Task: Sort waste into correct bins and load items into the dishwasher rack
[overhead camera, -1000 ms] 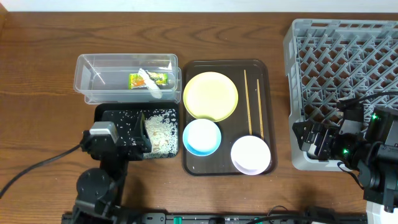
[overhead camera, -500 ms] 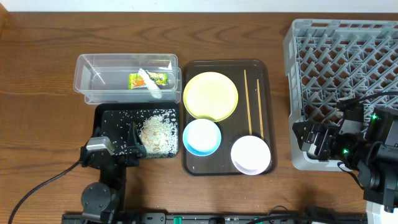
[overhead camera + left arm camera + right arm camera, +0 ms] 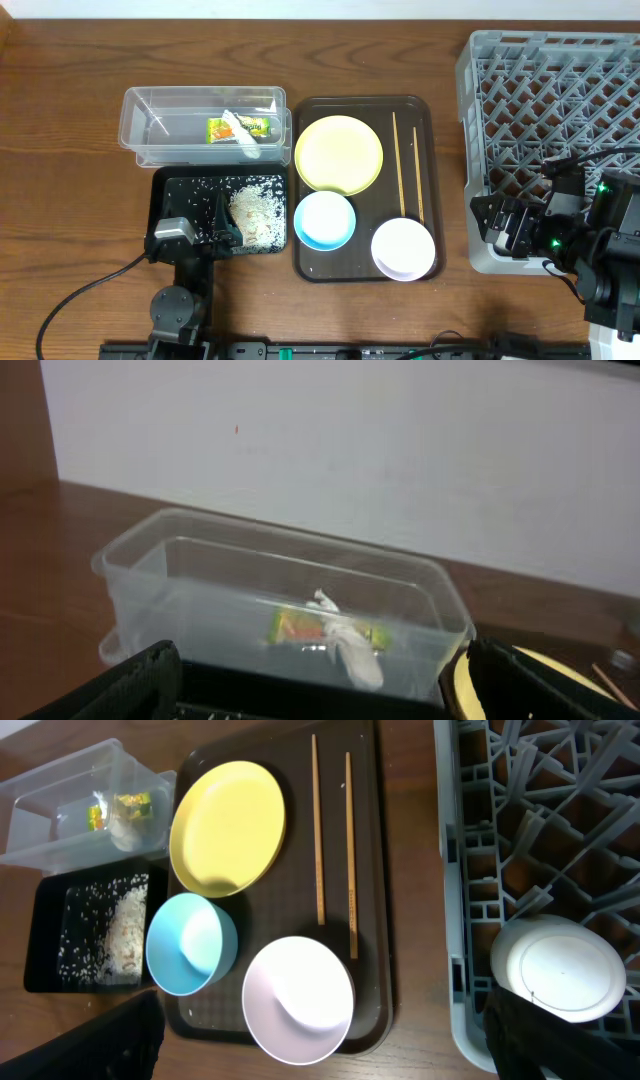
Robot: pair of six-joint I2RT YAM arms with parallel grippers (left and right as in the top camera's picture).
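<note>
Tableware awaiting racking: plate (image 3: 339, 153), light-blue bowl (image 3: 325, 220), white bowl (image 3: 404, 248) and chopsticks (image 3: 400, 165), all on the brown tray (image 3: 428, 110) at the centre of the overhead frame.

The plate lies flat at the tray's upper left. It looks rigid and smooth, and likely slippery, so its low rim is the only hold. Both bowls sit upright along the tray's lower edge. They are probably light and breakable, and are best pinched across the wall at the rim. The chopsticks lie parallel down the tray's right side, thin and apt to roll, so they should be taken at mid-length. The dishwasher rack (image 3: 560, 110) fills the right of the frame. The left gripper (image 3: 220, 225) is spread wide and empty over the black container (image 3: 165, 185). The right gripper (image 3: 497, 224) is spread wide and empty at the rack's lower-left corner.
</note>
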